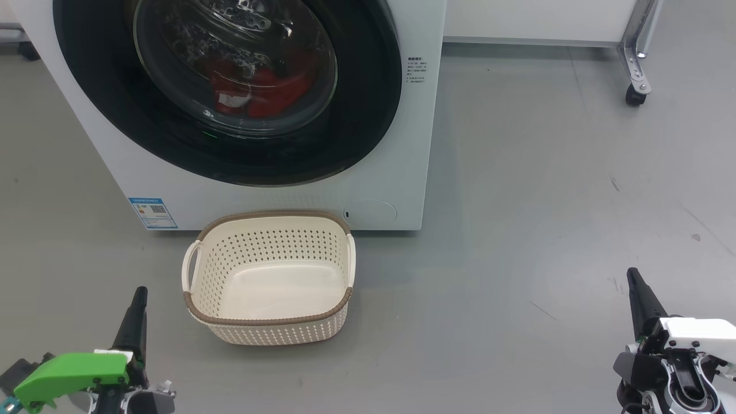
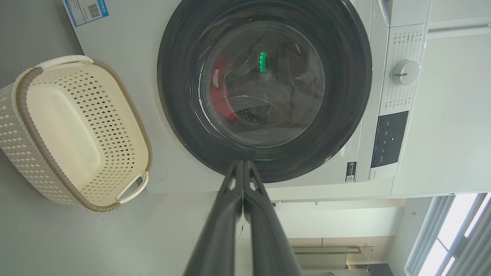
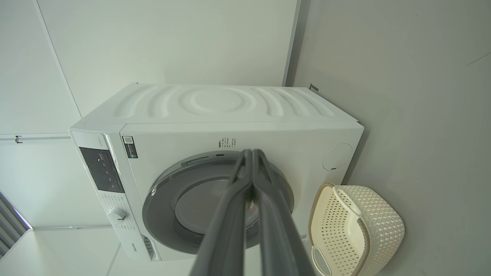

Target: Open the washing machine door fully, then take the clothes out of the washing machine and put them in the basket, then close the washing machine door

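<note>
Head view: the washing machine door sits flush on the washing machine, so step 1 isn't done imo. Prob stiff and heavy-ish, glossy rim = slippy. We'd hook its edge, but we can't tell where the handle is. The clothes are inside, low in the drum: soft, light, grab a bunch anywhere. The basket is on the floor just in front, nothing in it. Our left claw and right claw hang low, well apart from both.

Left wrist view: fingers pinched together, holding nothing.

Right wrist view: same, pinched, empty.
</note>
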### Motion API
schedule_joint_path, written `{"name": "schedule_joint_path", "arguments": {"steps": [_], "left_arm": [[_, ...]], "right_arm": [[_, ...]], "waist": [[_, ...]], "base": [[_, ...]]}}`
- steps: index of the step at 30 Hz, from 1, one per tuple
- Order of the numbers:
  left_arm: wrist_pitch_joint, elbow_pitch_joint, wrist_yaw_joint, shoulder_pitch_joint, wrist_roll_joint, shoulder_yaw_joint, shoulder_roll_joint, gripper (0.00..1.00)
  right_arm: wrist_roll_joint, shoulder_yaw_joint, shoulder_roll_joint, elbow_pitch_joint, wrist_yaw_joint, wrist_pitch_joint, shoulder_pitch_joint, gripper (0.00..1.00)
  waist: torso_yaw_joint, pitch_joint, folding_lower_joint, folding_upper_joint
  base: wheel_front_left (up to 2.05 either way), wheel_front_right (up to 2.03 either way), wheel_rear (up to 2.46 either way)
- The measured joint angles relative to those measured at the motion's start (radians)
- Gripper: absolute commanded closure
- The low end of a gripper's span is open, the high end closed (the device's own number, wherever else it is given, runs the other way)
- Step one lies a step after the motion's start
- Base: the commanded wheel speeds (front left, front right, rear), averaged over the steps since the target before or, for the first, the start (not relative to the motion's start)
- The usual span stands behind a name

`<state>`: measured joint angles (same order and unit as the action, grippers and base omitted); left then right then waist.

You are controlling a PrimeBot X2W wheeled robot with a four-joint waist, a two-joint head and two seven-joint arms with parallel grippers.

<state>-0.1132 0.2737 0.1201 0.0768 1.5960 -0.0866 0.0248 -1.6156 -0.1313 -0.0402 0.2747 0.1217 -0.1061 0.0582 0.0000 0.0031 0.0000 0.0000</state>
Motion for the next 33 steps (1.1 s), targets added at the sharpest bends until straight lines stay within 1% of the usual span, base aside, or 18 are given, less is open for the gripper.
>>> {"name": "schedule_joint_path", "arguments": {"steps": [17,19,20,21,22,33], "left_arm": [[0.0,0.001,0.0,0.0,0.0,0.0,0.0,1.0],[0.0,0.022,-0.001,-0.006,-0.001,0.0,-0.009,1.0],[0.0,0.033,-0.001,-0.013,-0.001,0.002,-0.014,0.0],[0.0,0.045,-0.001,-0.021,-0.001,0.002,-0.018,1.0],[0.0,0.055,-0.001,-0.031,-0.001,0.002,-0.022,0.0],[0.032,0.052,-0.002,-0.042,-0.012,0.017,-0.026,0.0]], "right_arm": [[0.0,0.0,0.0,0.001,0.0,0.0,0.0,1.0],[0.0,0.001,0.007,0.019,-0.001,0.0,-0.013,1.0],[0.0,0.002,0.013,0.03,-0.001,0.0,-0.024,0.0],[0.0,0.003,0.019,0.042,-0.001,0.0,-0.036,1.0],[0.0,0.003,0.024,0.053,-0.001,0.0,-0.047,0.0],[0.025,0.012,0.031,0.043,-0.001,0.032,-0.061,0.0]], "waist": [[0.0,0.0,0.0,0.0],[0.0,0.0,0.0,0.0],[0.0,0.0,0.0,0.0],[0.0,0.0,0.0,0.0],[0.0,0.0,0.0,0.0],[-0.002,0.002,0.0,0.0]], "base": [[0.0,0.0,0.0],[0.0,0.0,0.0],[0.0,0.0,0.0],[0.0,0.0,0.0],[0.0,0.0,0.0],[0.0,0.0,0.0]]}}
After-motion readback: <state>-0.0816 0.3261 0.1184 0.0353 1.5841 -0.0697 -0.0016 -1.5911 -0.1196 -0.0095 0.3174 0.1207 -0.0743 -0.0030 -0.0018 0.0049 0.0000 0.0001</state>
